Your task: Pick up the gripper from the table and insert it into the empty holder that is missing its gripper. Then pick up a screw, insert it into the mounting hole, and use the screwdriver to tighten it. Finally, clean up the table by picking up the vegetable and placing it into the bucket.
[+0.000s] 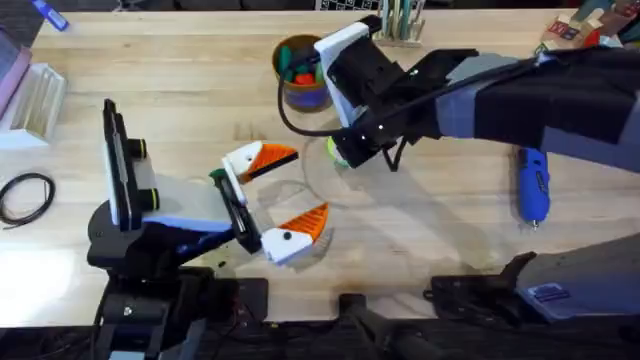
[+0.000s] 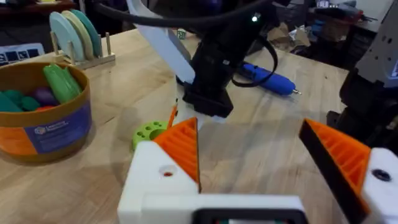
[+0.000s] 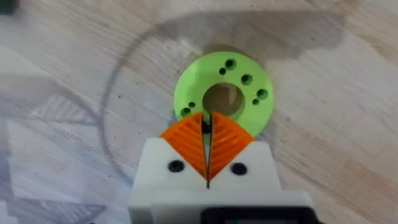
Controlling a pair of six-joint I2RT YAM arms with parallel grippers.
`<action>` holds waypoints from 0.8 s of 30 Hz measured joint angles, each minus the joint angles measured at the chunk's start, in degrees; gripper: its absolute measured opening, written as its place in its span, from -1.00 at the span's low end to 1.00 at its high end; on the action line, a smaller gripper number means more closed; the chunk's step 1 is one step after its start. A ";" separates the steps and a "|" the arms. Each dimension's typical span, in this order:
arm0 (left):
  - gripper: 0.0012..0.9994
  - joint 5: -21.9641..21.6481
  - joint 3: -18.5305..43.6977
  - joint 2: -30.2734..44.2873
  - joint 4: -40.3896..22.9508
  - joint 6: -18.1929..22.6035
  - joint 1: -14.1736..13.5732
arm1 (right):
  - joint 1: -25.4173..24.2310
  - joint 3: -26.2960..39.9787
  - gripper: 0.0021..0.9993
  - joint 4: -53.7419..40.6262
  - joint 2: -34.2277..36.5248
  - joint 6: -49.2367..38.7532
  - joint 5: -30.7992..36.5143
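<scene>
My right gripper [image 3: 206, 124] hangs just over the bright green disc [image 3: 249, 87] at mid-table, its orange pads shut on nothing. The overhead view shows it [image 1: 340, 150] beside the bucket [image 1: 305, 95]. My left gripper [image 1: 305, 185] stands open near the front, facing the disc, with an orange wedge on each white block and nothing held. The blue screwdriver [image 1: 532, 185] lies on the table to the right. A small dark green vegetable [image 1: 214, 177] peeks out beside the left arm. The loose gripper and the empty holder are out of view.
A rack of coloured discs [image 1: 400, 25] stands at the back behind the bucket. A clear box [image 1: 35, 100] and a black cable loop [image 1: 25, 195] lie at the left edge. Packaging [image 1: 580, 30] sits at the back right corner.
</scene>
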 joint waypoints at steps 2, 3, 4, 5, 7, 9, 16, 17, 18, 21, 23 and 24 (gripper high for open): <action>0.98 0.00 0.00 -0.02 0.00 0.00 0.00 | 0.00 0.00 -0.99 0.04 0.00 0.01 0.00; 0.98 0.00 0.00 -0.02 0.00 0.00 0.00 | 0.00 0.00 -0.99 0.04 0.00 0.00 0.02; 0.97 0.00 0.00 -0.02 0.00 0.00 0.00 | -0.02 0.00 -0.99 0.04 0.00 0.02 0.07; 0.97 0.00 0.00 -0.02 0.00 0.00 0.00 | -0.11 0.00 -0.99 0.03 0.00 0.00 0.20; 0.98 0.00 0.00 -0.02 0.00 0.00 0.00 | -0.13 0.00 -0.99 -0.07 -0.02 0.00 0.97; 0.98 0.00 0.00 -0.02 0.00 0.00 0.00 | -0.23 0.02 -0.99 -0.71 -0.15 0.00 2.30; 0.97 0.00 0.00 -0.02 0.00 0.00 0.00 | -0.61 2.65 -0.99 -7.89 -3.03 -0.75 5.40; 0.97 0.00 0.00 -0.02 0.00 0.00 0.00 | -0.61 3.42 -0.99 -8.66 -3.54 -1.12 5.38; 0.97 0.00 0.00 -0.02 0.00 0.00 0.00 | -0.61 4.45 -0.99 -9.88 -4.23 -1.61 5.35; 0.98 0.00 0.00 -0.02 0.00 0.00 0.00 | -0.61 7.52 -0.99 -14.25 -5.61 -2.56 5.35; 0.98 0.00 0.00 -0.02 0.00 0.00 0.00 | -0.61 10.31 -0.99 -18.53 -5.92 -2.99 5.35; 0.97 0.00 0.00 -0.02 0.00 0.00 0.00 | -0.58 12.34 -0.99 -21.07 -5.92 -3.41 5.30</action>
